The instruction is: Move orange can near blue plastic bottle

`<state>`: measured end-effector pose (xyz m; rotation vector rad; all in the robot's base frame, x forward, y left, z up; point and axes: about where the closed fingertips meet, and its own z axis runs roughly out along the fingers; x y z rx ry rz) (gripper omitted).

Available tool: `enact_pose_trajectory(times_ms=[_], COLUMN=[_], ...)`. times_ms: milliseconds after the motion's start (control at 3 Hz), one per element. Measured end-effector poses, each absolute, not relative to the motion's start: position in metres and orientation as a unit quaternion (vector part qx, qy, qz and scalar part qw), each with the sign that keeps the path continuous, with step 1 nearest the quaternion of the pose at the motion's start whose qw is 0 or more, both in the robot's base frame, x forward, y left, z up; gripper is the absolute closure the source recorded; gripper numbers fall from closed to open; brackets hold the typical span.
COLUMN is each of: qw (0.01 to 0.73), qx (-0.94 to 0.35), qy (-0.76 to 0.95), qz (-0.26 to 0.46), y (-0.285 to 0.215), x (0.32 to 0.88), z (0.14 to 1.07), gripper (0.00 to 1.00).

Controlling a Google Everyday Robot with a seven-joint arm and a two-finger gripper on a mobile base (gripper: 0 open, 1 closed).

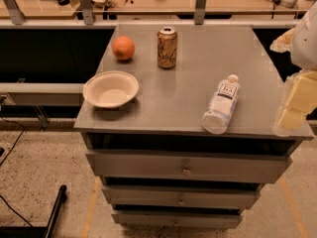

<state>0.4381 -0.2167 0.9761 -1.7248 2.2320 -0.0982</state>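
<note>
The orange can (167, 47) stands upright at the back middle of the grey cabinet top (188, 83). The blue plastic bottle (221, 104) lies on its side near the front right, cap pointing away. My gripper (296, 105) is at the right edge of the view, beside the cabinet's right front corner, to the right of the bottle and far from the can.
A round orange fruit (123, 48) sits left of the can. A white bowl (110, 89) rests near the front left edge. Drawers (186, 168) are below the top. A railing and wooden counter (148, 4) run behind.
</note>
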Motion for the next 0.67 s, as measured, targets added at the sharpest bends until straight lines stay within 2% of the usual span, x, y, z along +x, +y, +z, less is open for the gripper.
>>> enact_pose_trajectory(times_ms=[333, 667], qw=[0.159, 0.186], qx=[-0.603, -0.568], qy=[0.781, 0.8], qz=[-0.034, -0.059], y=[-0.217, -0.239], x=[0.438, 0.467], z=[0.976, 0.99], gripper=[0.0, 0.0])
